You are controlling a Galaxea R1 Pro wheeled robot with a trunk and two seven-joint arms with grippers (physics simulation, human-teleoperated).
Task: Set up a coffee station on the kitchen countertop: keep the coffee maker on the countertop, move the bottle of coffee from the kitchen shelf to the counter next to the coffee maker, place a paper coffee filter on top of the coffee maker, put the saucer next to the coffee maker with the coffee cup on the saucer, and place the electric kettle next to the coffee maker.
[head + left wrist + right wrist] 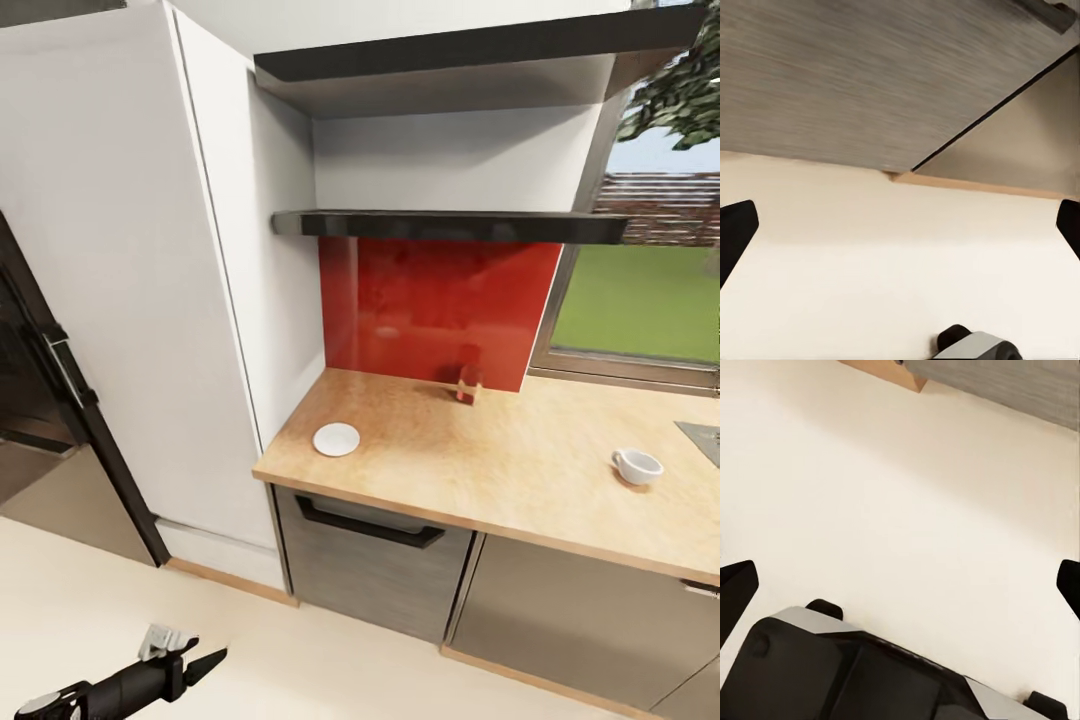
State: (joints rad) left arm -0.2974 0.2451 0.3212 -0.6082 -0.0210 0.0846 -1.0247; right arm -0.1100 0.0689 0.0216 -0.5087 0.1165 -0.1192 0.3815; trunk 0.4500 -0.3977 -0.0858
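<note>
On the kitchen countertop a white saucer lies near the left end, and a white coffee cup stands far to its right, off the saucer. A small red bottle-like thing with a tan piece beside it stands against the red backsplash; it is too small to identify. The upper black kitchen shelf is seen from below, so its top is hidden. The coffee maker, paper coffee filter and electric kettle are out of view. My left gripper hangs low over the floor, open and empty. My right gripper is open over the floor.
A tall white cabinet stands left of the counter, with a dark appliance beyond it. Grey cabinet fronts with a black handle sit under the worktop. A sink corner and a window are at the right.
</note>
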